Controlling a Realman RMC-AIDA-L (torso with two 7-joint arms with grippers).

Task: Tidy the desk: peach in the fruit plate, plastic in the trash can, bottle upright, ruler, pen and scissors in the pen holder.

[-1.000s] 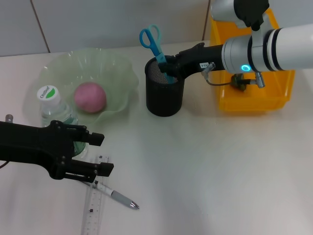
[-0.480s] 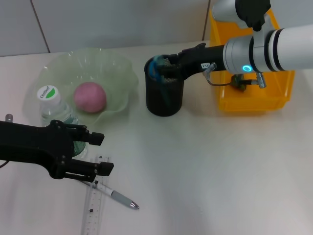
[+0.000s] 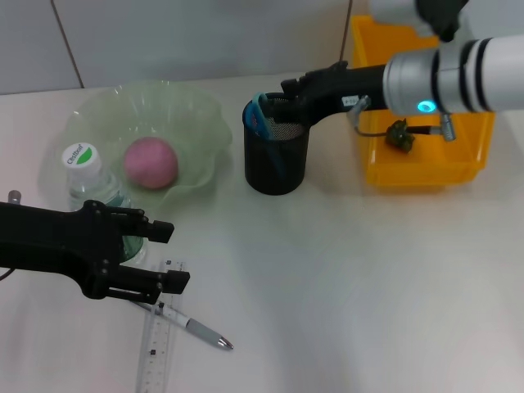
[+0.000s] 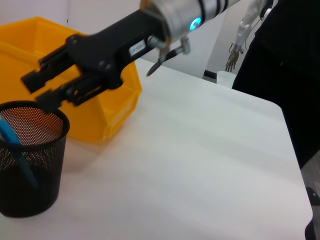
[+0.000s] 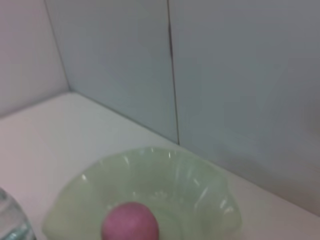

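Now | right end effector [image 3: 288, 90] apart above pen holder [image 3: 276, 160] | left end effector [image 3: 168, 257] apart over ruler [image 3: 158, 344]

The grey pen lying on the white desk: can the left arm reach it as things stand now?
Probably yes. The left gripper hovers open well above the desk near the grey pen, which lies across the clear ruler; nothing covers it.

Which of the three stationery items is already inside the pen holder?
The blue scissors, standing in the black mesh pen holder beside the right gripper. The pen and ruler lie on the desk near the left gripper.
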